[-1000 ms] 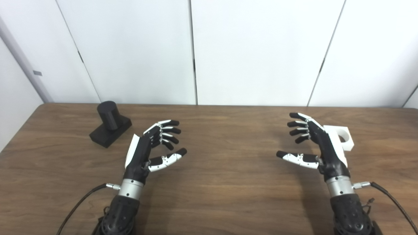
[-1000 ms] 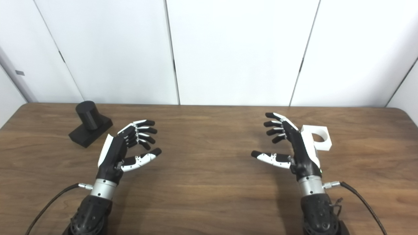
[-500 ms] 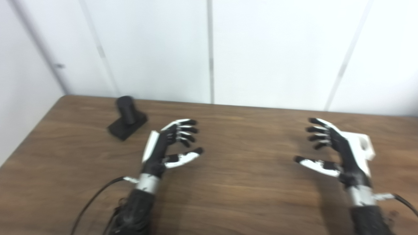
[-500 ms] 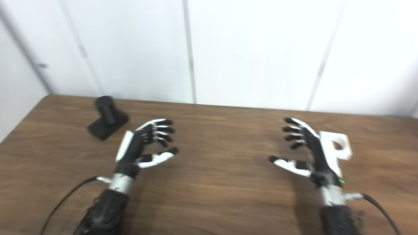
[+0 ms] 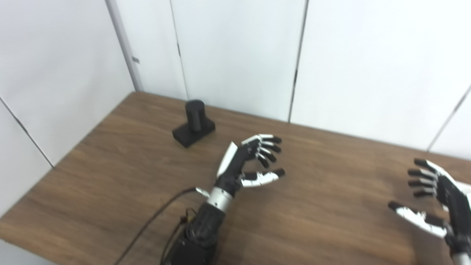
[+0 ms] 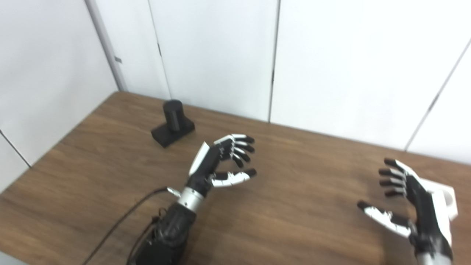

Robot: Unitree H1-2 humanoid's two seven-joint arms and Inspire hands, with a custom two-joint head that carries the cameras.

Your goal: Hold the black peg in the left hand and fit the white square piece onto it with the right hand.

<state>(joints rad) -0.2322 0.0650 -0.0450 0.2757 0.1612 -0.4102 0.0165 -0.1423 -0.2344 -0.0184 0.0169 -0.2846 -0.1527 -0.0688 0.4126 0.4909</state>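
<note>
The matte black cylindrical peg on its oblong black base [image 6: 172, 124] stands upright at the far left of the brown wooden table [image 6: 294, 221], well apart from the left hand [image 6: 217, 165], which is spread and empty. The white square piece with a round hole [image 6: 447, 204] lies just behind the right hand [image 6: 412, 206], likewise spread and empty. Both parts are judged rigid, light and smooth; the peg is best gripped by its base.

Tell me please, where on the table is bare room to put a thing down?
The wide table strip between the left hand and the right hand is bare, and so is the near-left corner before the black peg. By the right hand it is crowded: the white square piece lies just behind it.
</note>
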